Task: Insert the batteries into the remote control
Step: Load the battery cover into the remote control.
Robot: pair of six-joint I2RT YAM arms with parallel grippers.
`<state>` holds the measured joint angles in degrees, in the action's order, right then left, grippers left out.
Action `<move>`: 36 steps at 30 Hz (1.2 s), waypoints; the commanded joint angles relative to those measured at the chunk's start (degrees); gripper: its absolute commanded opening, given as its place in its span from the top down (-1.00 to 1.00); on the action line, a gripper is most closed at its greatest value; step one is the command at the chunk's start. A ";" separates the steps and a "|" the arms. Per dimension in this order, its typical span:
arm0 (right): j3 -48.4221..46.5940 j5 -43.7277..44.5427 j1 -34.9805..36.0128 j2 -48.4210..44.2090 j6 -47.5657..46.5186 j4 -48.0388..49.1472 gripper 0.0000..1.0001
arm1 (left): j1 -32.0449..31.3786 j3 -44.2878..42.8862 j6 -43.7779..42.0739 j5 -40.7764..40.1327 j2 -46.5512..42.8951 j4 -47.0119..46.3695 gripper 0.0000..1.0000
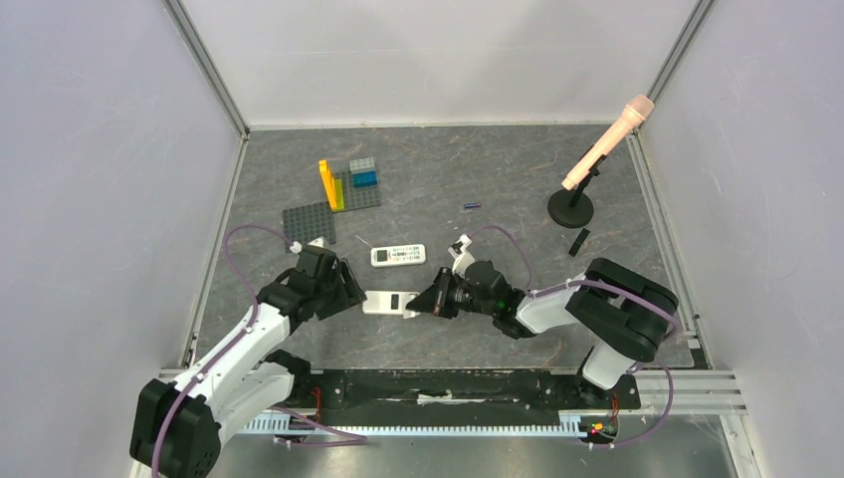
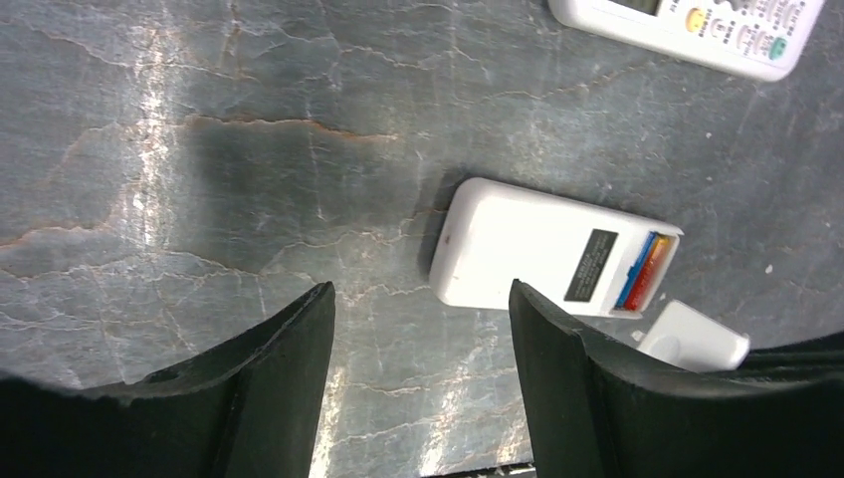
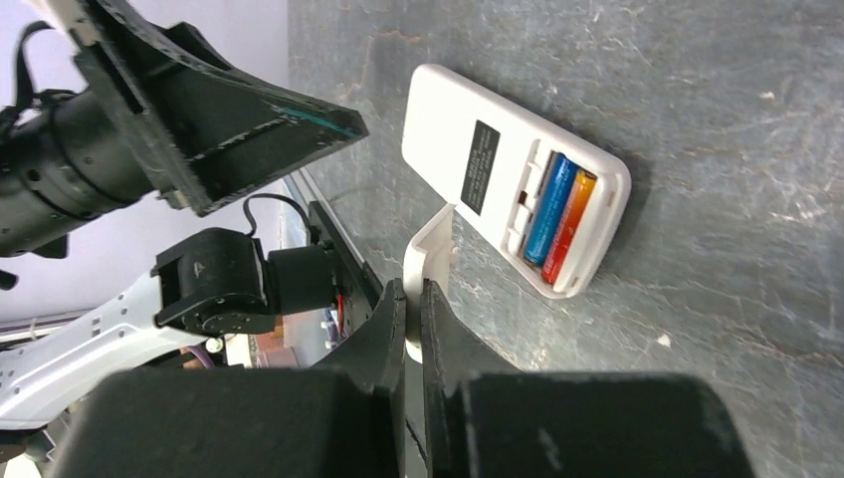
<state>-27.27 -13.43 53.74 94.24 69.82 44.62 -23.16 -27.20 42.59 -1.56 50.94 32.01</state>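
The remote [image 1: 390, 302] lies face down near the table's [image 1: 498, 179] near edge, compartment open. The blue battery [image 3: 550, 206] and red battery [image 3: 569, 224] are seated side by side. The right pincer [image 3: 410, 291] clamps the battery cover [image 3: 426, 249]. The left pincer [image 2: 420, 287] is spread wide beside the remote.

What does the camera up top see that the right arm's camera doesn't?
Only the top view shows the microphone on its stand, the building-brick plates, a second remote lying buttons-up, and a tiny purple-blue battery alone on the table. Only the right wrist view shows the blue battery and red battery sitting in the open compartment, and the white battery cover plainly pinched. Both show the face-down remote, the left gripper and the right gripper.
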 commanded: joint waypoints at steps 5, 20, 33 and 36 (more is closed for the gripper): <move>-1.57 -0.04 -1.67 2.47 2.56 7.96 1.00 | 1.96 2.24 1.71 1.30 1.50 -6.94 -0.40; -1.54 -3.68 -3.95 6.57 3.12 10.34 1.00 | 2.42 2.57 1.18 5.52 4.44 -9.07 -0.39; -0.36 -4.06 -4.67 9.08 4.83 12.42 1.00 | 2.43 2.77 1.02 6.13 5.39 -9.25 -0.38; -0.33 -4.14 -4.87 9.43 4.64 12.58 1.00 | 2.51 2.95 0.92 6.46 5.78 -9.50 -0.38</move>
<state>-27.46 -17.15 49.28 103.04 74.41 53.95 -20.97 -24.88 42.59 4.14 56.07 24.69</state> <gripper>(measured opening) 0.034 0.690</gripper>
